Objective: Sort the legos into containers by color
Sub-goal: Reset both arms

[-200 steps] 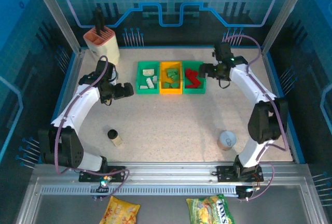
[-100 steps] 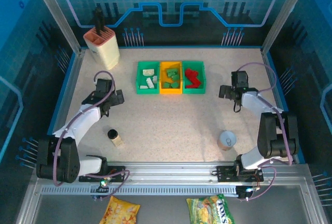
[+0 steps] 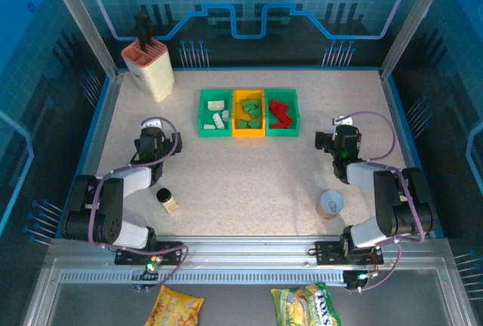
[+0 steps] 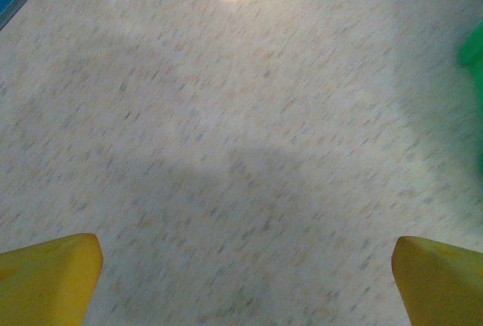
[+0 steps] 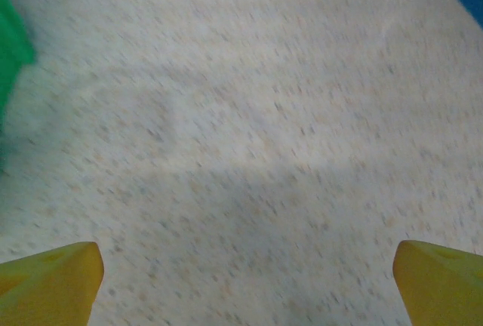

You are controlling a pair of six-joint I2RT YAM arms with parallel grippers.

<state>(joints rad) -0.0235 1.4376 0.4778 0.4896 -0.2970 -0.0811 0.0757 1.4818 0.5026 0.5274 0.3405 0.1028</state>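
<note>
Well ahead of both spread jaws, legos (image 3: 281,113) lie in containers (image 3: 248,134).

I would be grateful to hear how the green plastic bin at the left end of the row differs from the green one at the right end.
The left green rectangular plastic bin holds cream bricks; the right green rectangular plastic bin holds red bricks. The left bin's bricks lie spread apart; the right bin's bunch together. Both are open-top, alike in shape, and flank the orange-yellow plastic bin.
</note>
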